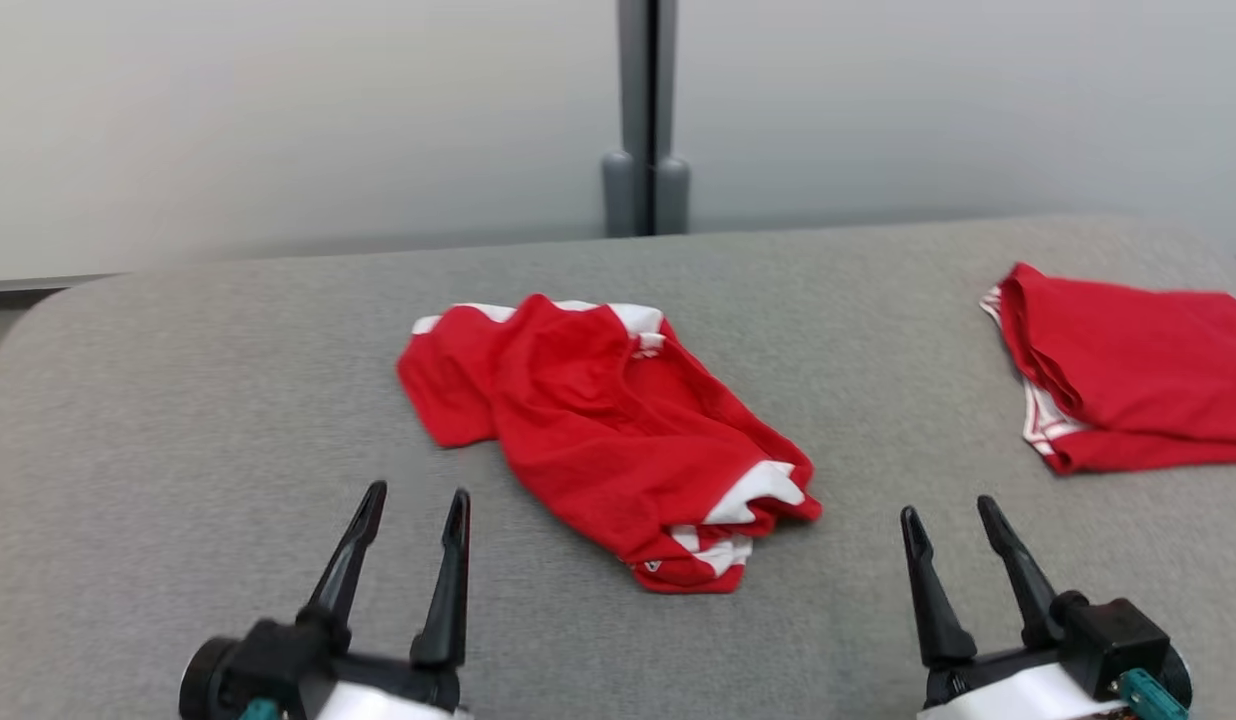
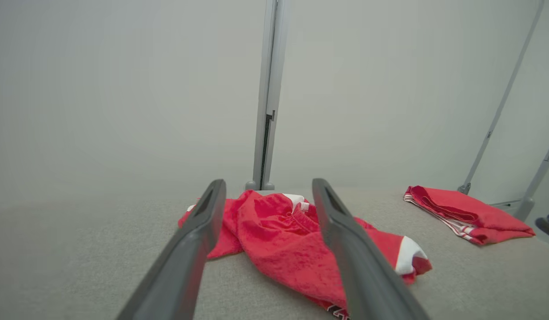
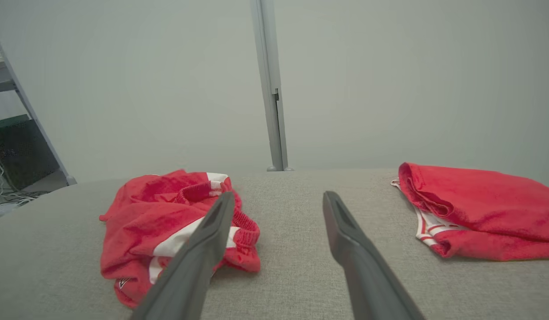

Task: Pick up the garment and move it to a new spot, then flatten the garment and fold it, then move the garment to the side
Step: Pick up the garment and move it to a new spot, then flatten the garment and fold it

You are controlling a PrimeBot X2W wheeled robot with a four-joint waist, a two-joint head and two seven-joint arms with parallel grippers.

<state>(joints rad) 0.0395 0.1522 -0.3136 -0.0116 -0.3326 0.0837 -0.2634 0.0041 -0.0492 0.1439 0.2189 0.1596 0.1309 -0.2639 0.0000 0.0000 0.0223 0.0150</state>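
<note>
The garment point(image 1: 598, 440) lies beyond and between left fingers point(image 1: 448, 570) and right fingers point(image 1: 928, 580), all spread wide and empty, long axis far-left to near-right, left nearer.

Grey padded table point(image 1: 178, 400), folded red cloth point(image 1: 1138, 370) at its right edge, grey post point(image 1: 646, 120) behind

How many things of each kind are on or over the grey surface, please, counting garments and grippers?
Red garments: 2, the crumpled garment and the folded garment
Grippers: 2, the left gripper and the right gripper, both open
Total: 4
</note>
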